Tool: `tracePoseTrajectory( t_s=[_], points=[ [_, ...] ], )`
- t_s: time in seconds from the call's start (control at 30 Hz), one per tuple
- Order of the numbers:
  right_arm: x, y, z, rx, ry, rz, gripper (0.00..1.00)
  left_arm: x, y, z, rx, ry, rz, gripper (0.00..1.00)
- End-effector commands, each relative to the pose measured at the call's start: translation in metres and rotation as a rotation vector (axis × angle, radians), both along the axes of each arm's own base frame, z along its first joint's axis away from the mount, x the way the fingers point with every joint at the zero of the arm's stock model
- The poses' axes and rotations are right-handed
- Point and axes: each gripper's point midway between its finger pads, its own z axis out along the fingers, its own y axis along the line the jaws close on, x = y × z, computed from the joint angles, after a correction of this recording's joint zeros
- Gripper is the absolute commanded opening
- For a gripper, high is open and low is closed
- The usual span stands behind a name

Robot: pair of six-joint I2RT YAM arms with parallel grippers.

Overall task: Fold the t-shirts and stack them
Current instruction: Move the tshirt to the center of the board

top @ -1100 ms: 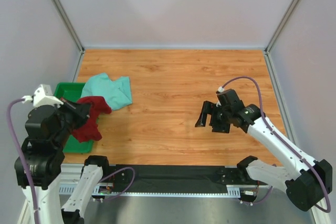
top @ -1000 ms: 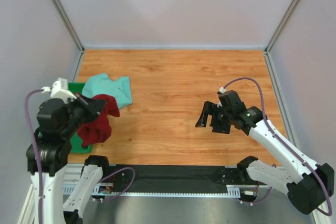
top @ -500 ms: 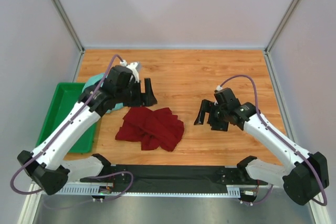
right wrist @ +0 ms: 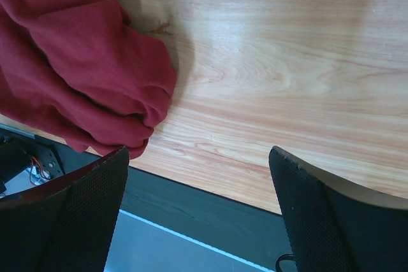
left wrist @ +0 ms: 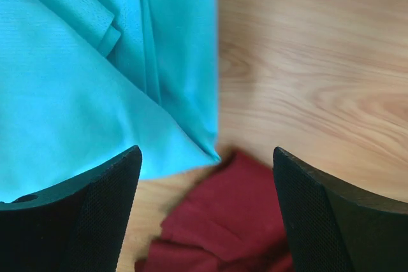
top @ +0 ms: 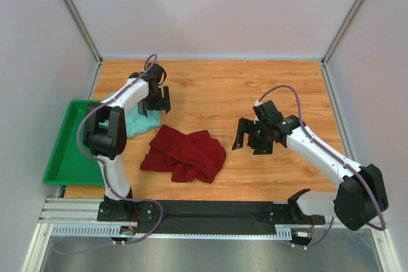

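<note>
Jaws of left arm and right arm spread wide, empty.

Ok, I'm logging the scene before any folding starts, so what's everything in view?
maroon t-shirt: 1, dark red, crumpled on the table, centre-left
mint t-shirt: 1, pale teal, far left of the table, by the tray
tray: 1, bright green, at the table's left edge
table: 1, wood
left gripper: 1, black, open above the mint t-shirt's edge
right gripper: 1, black, open, right of the maroon t-shirt
</note>
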Motion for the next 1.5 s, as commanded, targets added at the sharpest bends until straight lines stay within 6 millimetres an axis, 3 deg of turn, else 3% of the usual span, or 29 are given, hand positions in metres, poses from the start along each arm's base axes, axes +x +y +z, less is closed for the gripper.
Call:
tracePoseTrajectory(
  t_s=[0.0, 0.13, 0.23, 0.27, 0.3, 0.37, 0.4, 0.47, 0.5, 0.53, 0.6, 0.63, 0.7, 0.73, 0.83, 0.9, 1.0, 1.13, 1.17, 1.2, 1.23, 1.27, 1.37, 1.4, 1.47],
  points=[
    [0.014, 0.002, 0.018, 0.026, -0.058, 0.04, 0.92, 0.01, 0.016, 0.006, 0.112, -0.009, 0.018, 0.9],
    [0.016, -0.01, 0.017, 0.009, -0.055, 0.027, 0.93, 0.0, 0.03, -0.034, 0.183, 0.096, 0.076, 0.87],
    [0.016, -0.019, 0.016, 0.002, -0.043, 0.01, 0.93, -0.001, 0.035, -0.049, 0.192, 0.126, 0.086, 0.72],
    [0.017, -0.023, 0.017, 0.008, -0.042, -0.005, 0.93, 0.001, 0.037, -0.049, 0.204, 0.121, 0.086, 0.41],
    [0.018, -0.025, 0.017, 0.008, -0.043, -0.009, 0.92, 0.003, 0.038, -0.047, 0.211, 0.111, 0.08, 0.24],
    [0.017, -0.026, 0.018, 0.014, -0.044, -0.013, 0.92, 0.008, 0.041, -0.031, 0.226, 0.075, 0.082, 0.0],
    [0.017, -0.026, 0.018, 0.017, -0.044, -0.013, 0.92, 0.007, 0.044, -0.022, 0.241, 0.065, 0.086, 0.0],
    [0.019, -0.026, 0.016, 0.02, -0.038, -0.022, 0.92, 0.006, 0.05, 0.014, 0.253, -0.003, 0.102, 0.0],
    [0.019, -0.024, 0.016, 0.029, -0.034, -0.015, 0.92, 0.001, 0.054, 0.029, 0.265, -0.019, 0.104, 0.0],
    [0.019, -0.022, 0.016, 0.037, -0.03, -0.015, 0.92, -0.004, 0.062, 0.061, 0.282, -0.09, 0.123, 0.0],
    [0.02, -0.017, 0.013, 0.057, -0.01, -0.015, 0.91, -0.016, 0.071, 0.094, 0.303, -0.145, 0.125, 0.0],
    [0.02, -0.016, 0.013, 0.065, -0.005, -0.017, 0.91, -0.027, 0.083, 0.125, 0.328, -0.216, 0.154, 0.0],
    [0.021, -0.011, 0.013, 0.082, 0.016, -0.008, 0.91, -0.043, 0.1, 0.153, 0.382, -0.26, 0.165, 0.0],
    [0.02, -0.009, 0.013, 0.086, 0.025, 0.002, 0.91, -0.056, 0.112, 0.176, 0.399, -0.317, 0.19, 0.0],
    [0.019, -0.004, 0.017, 0.078, 0.036, 0.049, 0.9, -0.092, 0.153, 0.211, 0.509, -0.363, 0.274, 0.0],
    [0.018, -0.002, 0.017, 0.055, 0.037, 0.079, 0.9, -0.116, 0.182, 0.218, 0.568, -0.349, 0.339, 0.0],
    [0.022, 0.006, 0.024, 0.057, 0.023, 0.11, 0.9, -0.152, 0.205, 0.217, 0.632, -0.328, 0.393, 0.0],
    [0.028, 0.02, 0.029, 0.058, 0.015, 0.147, 0.89, -0.192, 0.221, 0.187, 0.708, -0.248, 0.429, 0.0],
    [0.029, 0.027, 0.031, 0.062, 0.013, 0.166, 0.89, -0.19, 0.221, 0.184, 0.7, -0.261, 0.424, 0.04],
    [0.03, 0.032, 0.031, 0.062, 0.009, 0.181, 0.89, -0.192, 0.221, 0.181, 0.71, -0.241, 0.406, 0.23],
    [0.031, 0.038, 0.033, 0.065, -0.003, 0.201, 0.9, -0.191, 0.222, 0.179, 0.717, -0.219, 0.415, 0.68],
    [0.032, 0.049, 0.034, 0.067, -0.013, 0.235, 0.89, -0.197, 0.224, 0.179, 0.734, -0.185, 0.422, 0.96],
    [0.026, 0.077, 0.037, 0.1, -0.028, 0.326, 0.91, -0.191, 0.217, 0.183, 0.677, -0.187, 0.425, 1.0],
    [0.028, 0.089, 0.041, 0.111, -0.039, 0.353, 0.91, -0.18, 0.195, 0.174, 0.531, -0.21, 0.363, 1.0],
    [0.018, 0.11, 0.044, 0.111, -0.058, 0.432, 0.91, -0.159, 0.158, 0.172, 0.325, -0.292, 0.298, 0.9]
  ],
)
